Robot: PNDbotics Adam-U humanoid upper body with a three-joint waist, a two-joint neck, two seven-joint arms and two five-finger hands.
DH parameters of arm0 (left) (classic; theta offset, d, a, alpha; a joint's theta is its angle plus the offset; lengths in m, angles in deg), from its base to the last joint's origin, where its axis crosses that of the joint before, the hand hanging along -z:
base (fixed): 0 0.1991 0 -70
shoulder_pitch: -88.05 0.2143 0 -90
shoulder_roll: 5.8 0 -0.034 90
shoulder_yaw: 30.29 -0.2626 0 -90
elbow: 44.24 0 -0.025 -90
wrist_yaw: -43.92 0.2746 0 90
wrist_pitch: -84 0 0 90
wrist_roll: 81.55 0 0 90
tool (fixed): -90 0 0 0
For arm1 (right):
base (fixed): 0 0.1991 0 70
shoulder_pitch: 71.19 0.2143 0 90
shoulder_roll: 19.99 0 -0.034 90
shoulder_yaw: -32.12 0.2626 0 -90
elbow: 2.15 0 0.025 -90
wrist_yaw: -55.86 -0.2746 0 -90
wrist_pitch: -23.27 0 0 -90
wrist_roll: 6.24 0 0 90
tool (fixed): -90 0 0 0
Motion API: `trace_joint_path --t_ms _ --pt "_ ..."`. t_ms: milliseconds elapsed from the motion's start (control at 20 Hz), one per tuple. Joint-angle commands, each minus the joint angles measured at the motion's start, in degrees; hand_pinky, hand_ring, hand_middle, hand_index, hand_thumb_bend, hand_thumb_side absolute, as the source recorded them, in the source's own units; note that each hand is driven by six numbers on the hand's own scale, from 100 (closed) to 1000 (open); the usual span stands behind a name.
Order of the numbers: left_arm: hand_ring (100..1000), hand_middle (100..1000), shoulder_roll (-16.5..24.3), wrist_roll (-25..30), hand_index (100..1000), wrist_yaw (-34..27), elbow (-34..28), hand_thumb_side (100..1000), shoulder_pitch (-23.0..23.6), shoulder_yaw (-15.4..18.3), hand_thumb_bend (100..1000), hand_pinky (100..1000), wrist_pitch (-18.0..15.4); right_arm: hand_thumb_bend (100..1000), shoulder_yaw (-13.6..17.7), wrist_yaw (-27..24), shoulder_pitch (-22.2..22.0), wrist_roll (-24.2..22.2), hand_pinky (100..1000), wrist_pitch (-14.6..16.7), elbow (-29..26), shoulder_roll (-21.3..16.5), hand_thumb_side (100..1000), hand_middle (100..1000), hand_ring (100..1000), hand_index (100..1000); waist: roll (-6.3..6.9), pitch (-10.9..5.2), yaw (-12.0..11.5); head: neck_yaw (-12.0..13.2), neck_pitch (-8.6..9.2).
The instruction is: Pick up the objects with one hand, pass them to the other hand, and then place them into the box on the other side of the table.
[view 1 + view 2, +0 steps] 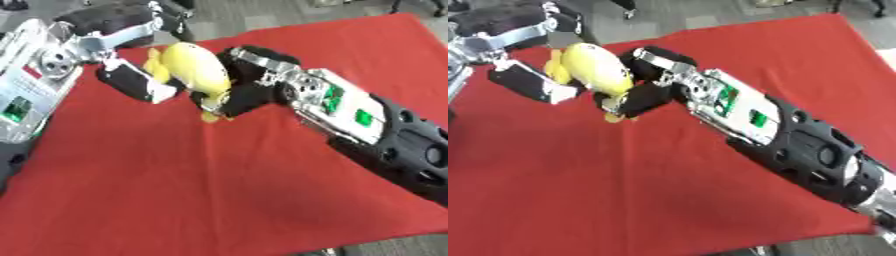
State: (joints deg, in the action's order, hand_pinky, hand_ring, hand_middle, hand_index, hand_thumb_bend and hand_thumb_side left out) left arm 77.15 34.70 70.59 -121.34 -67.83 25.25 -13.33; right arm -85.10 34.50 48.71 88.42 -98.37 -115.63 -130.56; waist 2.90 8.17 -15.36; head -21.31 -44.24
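Both hands, left (131, 82) and right (241, 87), seemingly clasp one yellow toy (197, 67), its long axis slanting toward the lower right.

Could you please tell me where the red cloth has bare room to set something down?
The red tablecloth is bare across its whole near half, below both hands and left of the right forearm, and in the far right corner. It is crowded at upper left, where the left hand and right hand meet around the yellow rounded soft toy.
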Motion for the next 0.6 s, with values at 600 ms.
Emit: trace_joint_path --t_ms 600 --pt "565 387 0.0 -5.2 376 -11.0 -0.4 245 -0.7 0.7 100 823 -0.7 149 0.2 0.7 0.3 1.4 352 -1.2 -1.1 -0.5 100 360 506 268 0.22 0.13 0.2 0.0 0.12"
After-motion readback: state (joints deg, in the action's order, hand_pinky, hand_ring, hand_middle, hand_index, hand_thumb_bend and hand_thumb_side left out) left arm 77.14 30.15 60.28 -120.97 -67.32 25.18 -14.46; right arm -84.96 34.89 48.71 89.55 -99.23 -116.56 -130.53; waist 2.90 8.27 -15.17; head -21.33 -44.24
